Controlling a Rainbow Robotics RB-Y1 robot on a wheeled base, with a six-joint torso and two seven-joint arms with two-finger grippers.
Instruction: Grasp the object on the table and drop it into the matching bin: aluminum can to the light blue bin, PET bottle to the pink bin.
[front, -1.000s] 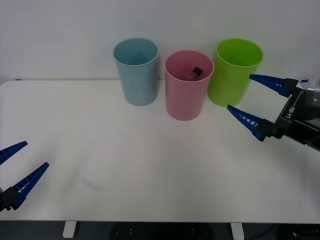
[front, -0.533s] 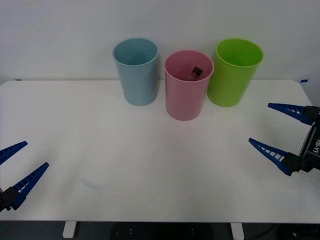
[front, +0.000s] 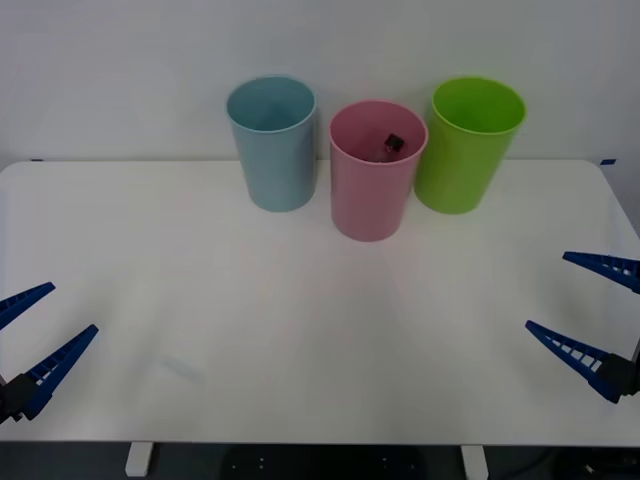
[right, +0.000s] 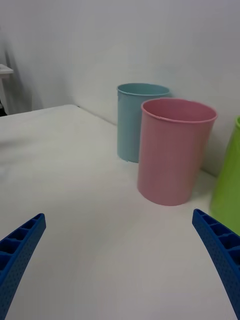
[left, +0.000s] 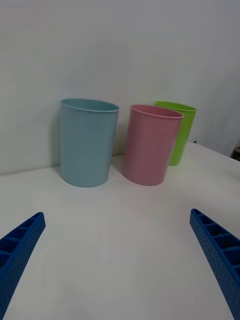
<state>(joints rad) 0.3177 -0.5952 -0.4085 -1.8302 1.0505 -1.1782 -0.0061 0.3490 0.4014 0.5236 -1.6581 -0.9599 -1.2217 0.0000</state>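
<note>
Right gripper (front: 583, 315) has retreated from beside the lime green bin (front: 470, 145) to the table's (front: 300, 330) near right edge — fingers spread, empty. PET bottle (front: 389, 147) lies inside the pink bin (front: 372, 190); finish by parking clear — left gripper (front: 32, 335) waits open, empty.

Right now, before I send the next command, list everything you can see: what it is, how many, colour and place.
table: 1, white, spans the front view.
light blue bin: 1, pale blue, leftmost of the row at the table's far edge.
pink bin: 1, pink, middle of the row, a little nearer than the others.
lime green bin: 1, lime green, rightmost of the row.
PET bottle: 1, clear with black cap, inside the pink bin.
left hand: 1, blue fingers, open, over the table's near left edge.
right hand: 1, blue fingers, open, over the table's near right edge.
</note>
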